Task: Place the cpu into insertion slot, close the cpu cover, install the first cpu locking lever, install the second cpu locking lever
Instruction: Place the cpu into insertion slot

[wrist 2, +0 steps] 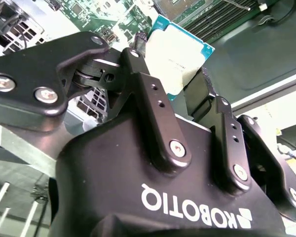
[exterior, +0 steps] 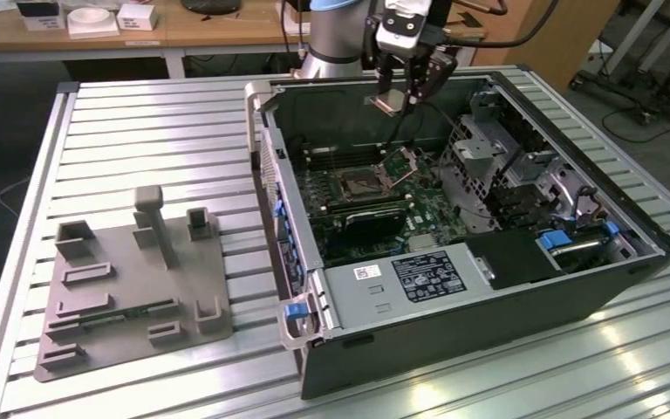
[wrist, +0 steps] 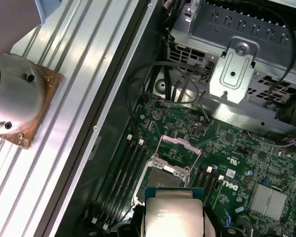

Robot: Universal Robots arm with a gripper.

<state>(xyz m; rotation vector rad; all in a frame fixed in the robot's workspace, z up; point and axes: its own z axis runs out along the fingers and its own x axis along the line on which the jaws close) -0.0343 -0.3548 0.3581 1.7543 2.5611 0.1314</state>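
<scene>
One cpu [wrist 2: 180, 53] between the jaws

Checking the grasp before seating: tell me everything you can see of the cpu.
The cpu is a flat square chip with a pale silvery metal top and a thin green-blue rim. It is clamped at two opposite edges between the black fingers of the tool, held above the green circuit board, not yet in the insertion slot.

Light: bright, even, from overhead.
Glare: white streaks on the ribbed table [exterior: 522, 384] in the exterior view; chip [wrist 2: 180, 52] top washed pale.
Shadow: computer case [exterior: 487, 321] interior dim, its outer wall nearly black.
</scene>
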